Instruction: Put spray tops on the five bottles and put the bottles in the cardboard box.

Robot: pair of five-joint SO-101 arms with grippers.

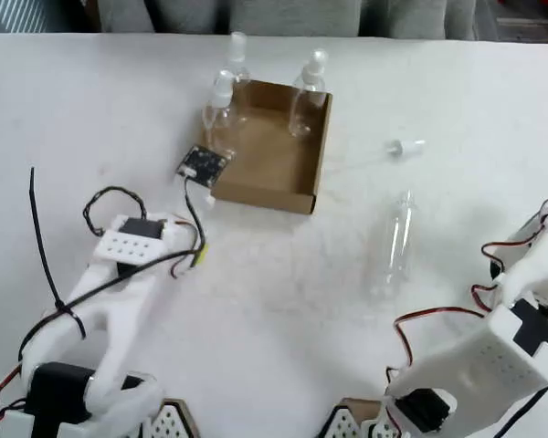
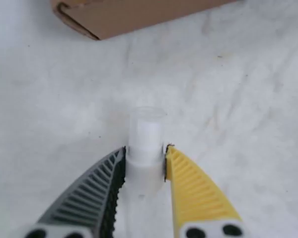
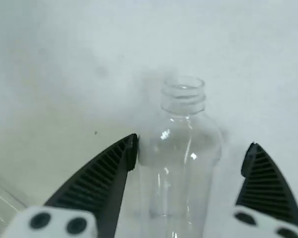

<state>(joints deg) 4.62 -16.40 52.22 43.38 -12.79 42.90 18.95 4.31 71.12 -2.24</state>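
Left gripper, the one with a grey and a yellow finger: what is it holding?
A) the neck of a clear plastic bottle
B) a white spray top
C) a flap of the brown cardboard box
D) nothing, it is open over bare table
B: in the left wrist view the left gripper is shut on the white spray top, its fingers pressed against both sides, with the brown cardboard box lying apart beyond it.
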